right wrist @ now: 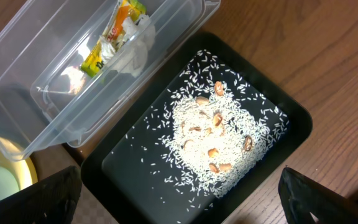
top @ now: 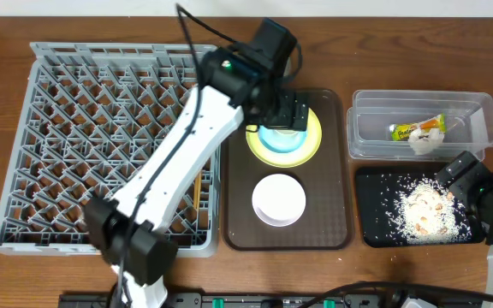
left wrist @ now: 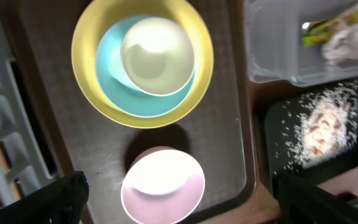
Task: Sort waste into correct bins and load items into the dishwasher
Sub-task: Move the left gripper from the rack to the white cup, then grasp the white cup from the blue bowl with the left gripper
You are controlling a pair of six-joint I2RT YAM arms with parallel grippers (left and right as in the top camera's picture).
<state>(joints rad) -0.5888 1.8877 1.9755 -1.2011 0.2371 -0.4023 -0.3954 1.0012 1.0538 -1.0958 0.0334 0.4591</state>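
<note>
The yellow-green plate point(top: 312, 147) lies at the far end of the brown tray and holds the light blue bowl point(left wrist: 114, 74) with the white cup point(left wrist: 157, 56) in it. The white bowl point(top: 278, 198) stands on the tray nearer the front. My left gripper point(left wrist: 179, 205) hovers open and empty above these dishes. The clear tub point(top: 478, 124) holds the wrapper point(right wrist: 114, 37) and the tissue point(right wrist: 138, 59). The black tray point(right wrist: 123, 168) holds rice and beige scraps point(right wrist: 213, 134). My right gripper point(right wrist: 179, 199) is open and empty above it. Two chopsticks point(top: 197, 192) lie in the grey dish rack point(top: 84, 128).
The brown serving tray point(top: 332, 180) sits between the rack and the two bins. The left arm stretches diagonally over the rack's right side. The clear tub and black tray stand close together at the right, with wooden table around them.
</note>
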